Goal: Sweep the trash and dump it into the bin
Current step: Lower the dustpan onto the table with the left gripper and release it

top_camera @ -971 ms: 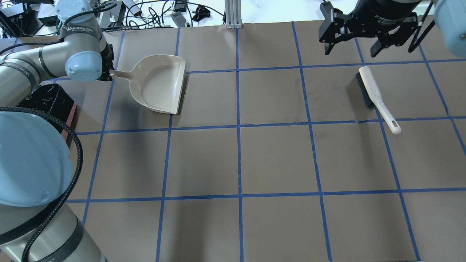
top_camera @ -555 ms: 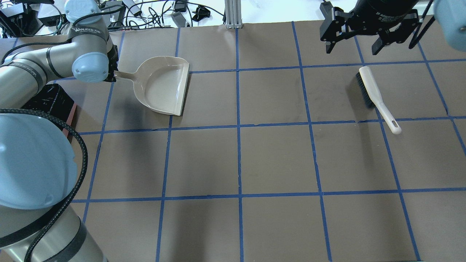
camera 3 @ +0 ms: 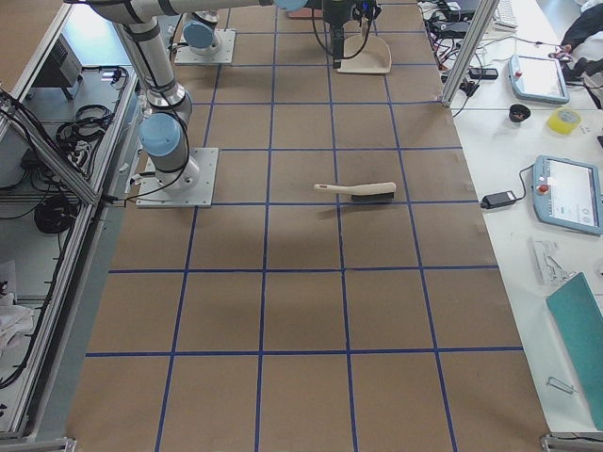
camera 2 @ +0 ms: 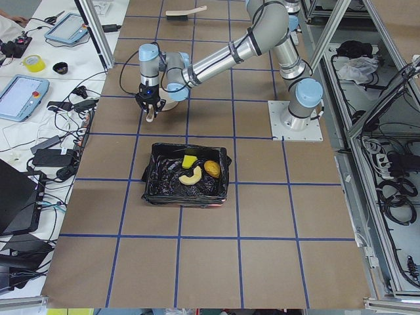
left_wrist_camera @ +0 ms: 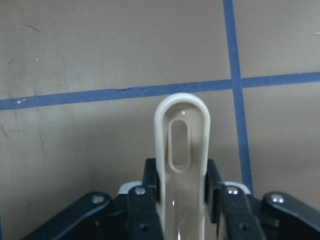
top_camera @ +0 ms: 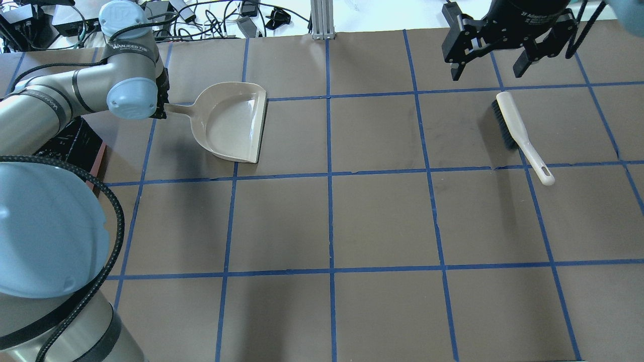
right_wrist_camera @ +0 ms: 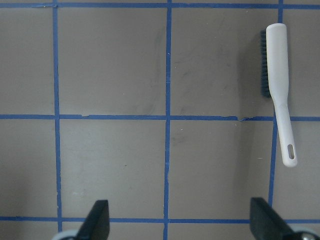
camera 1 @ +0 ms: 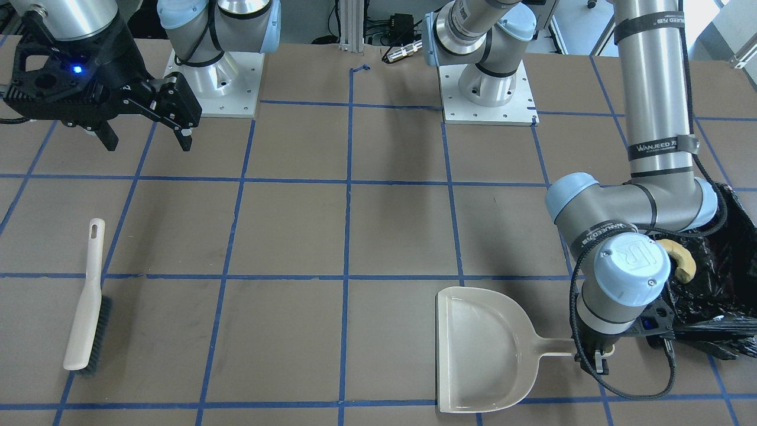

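The trash lies inside the bin [camera 2: 154, 190], a pink box lined with a black bag: a croissant [camera 2: 190, 176], a yellow sponge [camera 2: 189, 160] and a brown bread lump [camera 2: 211, 168]. The croissant [camera 1: 681, 261] also shows in the front view, in the bin [camera 1: 730, 278]. My left gripper [top_camera: 162, 106] is shut on the handle [left_wrist_camera: 181, 145] of the empty beige dustpan [top_camera: 231, 123], just right of the bin [top_camera: 70, 143]. My right gripper [top_camera: 488, 70] is open and empty, raised beyond the brush [top_camera: 518, 133].
The beige hand brush [camera 1: 89, 302] with dark bristles lies flat on the brown mat, also seen in the right wrist view [right_wrist_camera: 277, 75]. Cables and devices sit past the table's far edge [top_camera: 211, 20]. An aluminium post [top_camera: 322, 20] stands at the far middle.
My left arm has carried the dustpan a little to the right, away from the bin, turning it slightly. My right gripper has turned slightly, almost in place, still open.
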